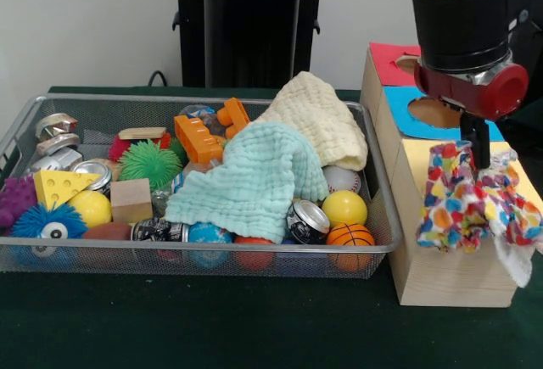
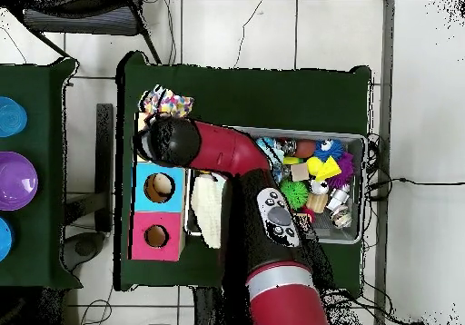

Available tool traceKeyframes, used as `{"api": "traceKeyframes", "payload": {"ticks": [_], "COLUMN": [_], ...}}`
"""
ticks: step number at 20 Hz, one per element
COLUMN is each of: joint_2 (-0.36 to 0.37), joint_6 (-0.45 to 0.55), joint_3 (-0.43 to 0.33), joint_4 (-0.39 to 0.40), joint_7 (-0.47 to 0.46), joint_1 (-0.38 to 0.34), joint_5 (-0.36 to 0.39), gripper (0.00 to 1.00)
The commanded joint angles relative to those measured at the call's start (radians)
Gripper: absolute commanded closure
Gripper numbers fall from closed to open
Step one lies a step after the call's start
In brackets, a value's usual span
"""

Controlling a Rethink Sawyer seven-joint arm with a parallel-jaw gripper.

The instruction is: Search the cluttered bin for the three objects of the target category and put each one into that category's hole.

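Note:
My gripper [image 1: 480, 162] is shut on a crumpled white wrapper with red, blue, yellow and orange spots [image 1: 472, 204]. The wrapper hangs over the yellow-surrounded top [image 1: 417, 159] of the pale wooden box, and the hole itself is hidden behind it. In the overhead view the wrapper [image 2: 165, 103] shows just beyond my wrist [image 2: 169, 141], at the box's yellow end. The wire mesh bin [image 1: 212, 98] stands left of the box, full of clutter. No other spotted wrapper shows in the bin.
A mint waffle cloth [image 1: 254, 178] and a cream one [image 1: 318, 119] lie over the bin's right half, among balls, cans and blocks. The blue-surrounded hole [image 1: 434, 112] and the red-surrounded hole [image 1: 405, 64] lie behind the yellow one. Bowls [image 2: 16, 181] sit on a side table.

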State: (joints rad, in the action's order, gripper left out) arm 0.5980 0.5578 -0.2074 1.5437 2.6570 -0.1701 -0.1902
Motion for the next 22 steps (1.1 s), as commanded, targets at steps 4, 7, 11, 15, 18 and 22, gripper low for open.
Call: {"api": "traceKeyframes", "payload": {"ticks": [4, 7, 11, 15, 18, 22], "joint_2": [0.004, 0.003, 0.007, 0.008, 0.006, -0.013], "joint_6": [-0.045, -0.058, -0.053, -0.021, -0.008, -0.002], "joint_3": [-0.089, -0.085, -0.079, -0.062, -0.046, 0.003], "joint_4": [0.192, 0.198, 0.203, 0.179, 0.150, 0.072], "joint_7": [0.020, 0.034, 0.033, 0.007, -0.006, -0.041], "joint_1": [0.035, 0.042, 0.049, 0.047, 0.052, 0.076], "joint_5": [0.016, 0.010, 0.006, 0.023, 0.040, 0.103], "gripper": [1.00, 1.00, 1.00, 1.00, 1.00, 1.00]}}
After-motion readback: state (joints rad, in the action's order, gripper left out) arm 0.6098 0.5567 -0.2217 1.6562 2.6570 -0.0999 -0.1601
